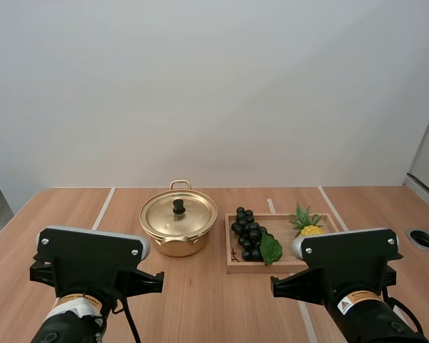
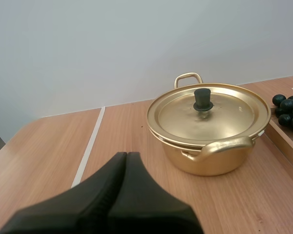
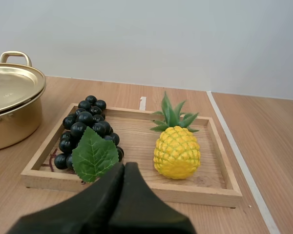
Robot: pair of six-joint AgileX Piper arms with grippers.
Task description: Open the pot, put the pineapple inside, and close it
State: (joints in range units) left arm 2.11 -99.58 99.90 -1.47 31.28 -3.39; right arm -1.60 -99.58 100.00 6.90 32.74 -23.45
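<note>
A gold pot [image 1: 177,227] with its lid [image 2: 209,115] on and a black knob [image 2: 202,99] stands mid-table. To its right a wooden tray [image 1: 280,266] holds a small yellow pineapple [image 3: 177,150] with a green crown, beside a bunch of dark grapes [image 3: 83,129] with a green leaf. My left gripper [image 2: 126,157] is shut on nothing, short of the pot on the near side. My right gripper [image 3: 124,166] is shut on nothing, just before the tray's near rim. Both arms sit at the table's near edge.
White tape lines [image 1: 102,207] run across the wooden table. A round grommet hole [image 1: 424,239] lies at the far right edge. Open tabletop stretches left of the pot and in front of it.
</note>
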